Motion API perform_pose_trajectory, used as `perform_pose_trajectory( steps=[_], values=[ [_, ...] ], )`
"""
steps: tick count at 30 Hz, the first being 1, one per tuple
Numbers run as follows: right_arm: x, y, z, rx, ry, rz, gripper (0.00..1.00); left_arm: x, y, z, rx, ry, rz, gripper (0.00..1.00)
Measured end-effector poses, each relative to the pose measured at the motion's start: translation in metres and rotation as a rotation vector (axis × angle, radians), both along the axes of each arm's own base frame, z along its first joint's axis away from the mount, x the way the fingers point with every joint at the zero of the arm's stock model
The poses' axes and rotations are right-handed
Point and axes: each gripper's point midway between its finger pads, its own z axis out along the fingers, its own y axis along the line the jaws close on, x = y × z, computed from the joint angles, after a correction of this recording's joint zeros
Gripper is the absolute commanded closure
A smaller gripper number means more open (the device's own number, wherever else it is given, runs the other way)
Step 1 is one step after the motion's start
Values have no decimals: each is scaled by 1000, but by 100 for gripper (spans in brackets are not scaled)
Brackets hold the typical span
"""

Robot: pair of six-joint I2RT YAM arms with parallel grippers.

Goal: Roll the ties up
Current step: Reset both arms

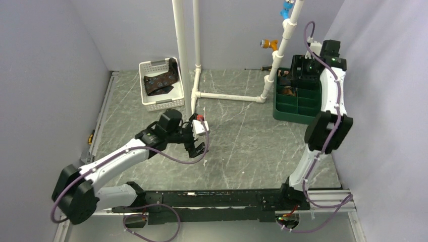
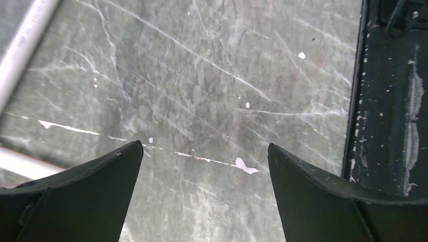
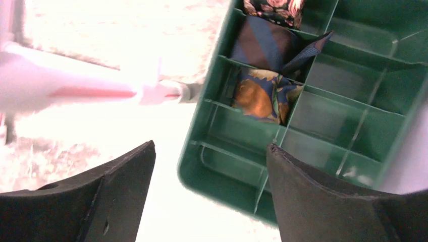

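So your left gripper point(image 2: 204, 151) gapes empty over the scratched grey tabletop point(image 2: 202, 75). Your right gripper point(image 3: 209, 148) does too, above the green divided plastic tray point(image 3: 202, 166).

The mottled tie point(image 3: 260, 96) is orange and navy, its tray point(image 3: 212, 176) green.

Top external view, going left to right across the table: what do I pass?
A white basket with a tie in it → left pincer, open above the tabletop → green divided tray.
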Motion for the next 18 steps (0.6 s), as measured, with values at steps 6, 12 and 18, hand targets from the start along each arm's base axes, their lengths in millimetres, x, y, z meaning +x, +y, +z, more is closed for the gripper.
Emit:
perform_pose_trajectory(
  steps=[6,12,18],
  values=[
    [-76,39,81,-70,-184,101,0,-16,33,44,-1,-45,51,1],
    [-158,104,68,-46,-210,270,0,-2,100,70,-4,11,302,1],
    [-205,116,5,17,-74,285,0,2,158,65,3,94,592,1]
  ],
)
